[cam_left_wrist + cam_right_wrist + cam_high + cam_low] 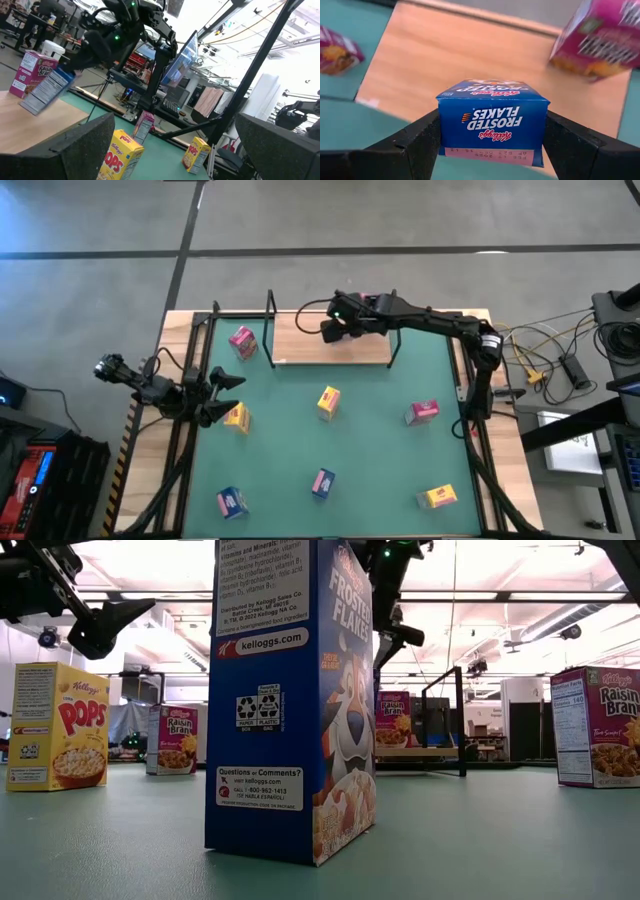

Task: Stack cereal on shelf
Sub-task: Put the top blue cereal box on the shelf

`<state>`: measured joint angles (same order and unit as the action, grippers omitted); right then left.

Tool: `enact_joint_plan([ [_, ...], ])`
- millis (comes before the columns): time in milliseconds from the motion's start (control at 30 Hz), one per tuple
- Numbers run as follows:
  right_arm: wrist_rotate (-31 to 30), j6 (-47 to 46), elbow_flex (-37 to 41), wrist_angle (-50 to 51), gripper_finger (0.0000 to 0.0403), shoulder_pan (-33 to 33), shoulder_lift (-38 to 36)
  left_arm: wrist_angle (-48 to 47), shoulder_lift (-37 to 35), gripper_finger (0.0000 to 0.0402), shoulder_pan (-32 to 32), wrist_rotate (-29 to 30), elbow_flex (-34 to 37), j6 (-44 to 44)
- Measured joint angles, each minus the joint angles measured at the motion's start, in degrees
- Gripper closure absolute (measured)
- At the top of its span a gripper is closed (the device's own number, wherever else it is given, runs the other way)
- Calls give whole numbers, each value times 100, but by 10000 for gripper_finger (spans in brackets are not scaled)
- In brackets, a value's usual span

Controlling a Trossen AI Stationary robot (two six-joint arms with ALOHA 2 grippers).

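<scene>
My right gripper (492, 120) reaches over the shelf (300, 345), a light-wood board at the table's far side. It is shut on a blue Frosted Flakes cereal box (492, 117), which also shows tilted over the board in the left wrist view (47, 90). A pink Raisin Bran box (600, 40) stands on the board beside it. My left gripper (175, 150) waits open at the table's left edge (222, 395), next to a yellow box (237, 418). Other cereal boxes stand on their bases on the green mat. My right gripper pinches the blue box between its two fingers, one on each narrow side (445, 125), near the box's top end. The fingers (417, 145) slant down from the table's right. The box hangs tilted below them over the board; whether its lower end touches the wood cannot be told.
On the mat (380, 450) stand a pink box (243, 342), a yellow one (328, 402), a pink one (422, 412), two blue ones (232, 502) (322, 483) and a yellow one (438, 497). Black uprights (271, 330) (392, 330) frame the shelf. Cables (545, 360) lie to the right.
</scene>
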<state>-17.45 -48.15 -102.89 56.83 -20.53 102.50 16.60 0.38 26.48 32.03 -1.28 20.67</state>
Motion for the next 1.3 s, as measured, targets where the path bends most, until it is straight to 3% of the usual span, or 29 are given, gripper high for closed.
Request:
enact_joint_plan([
  [167, -227, 231, 28, -91, 110, -142, 47, 0, 0, 3, -2, -1, 1, 0],
  [600, -96, 320, -22, -700, 110, -564, 511, 1, 0, 3, -2, -1, 1, 0],
  [1300, -11, 471, -20, -1157, 110, -613, 531, 0, 0, 3, -2, 0, 0, 0],
])
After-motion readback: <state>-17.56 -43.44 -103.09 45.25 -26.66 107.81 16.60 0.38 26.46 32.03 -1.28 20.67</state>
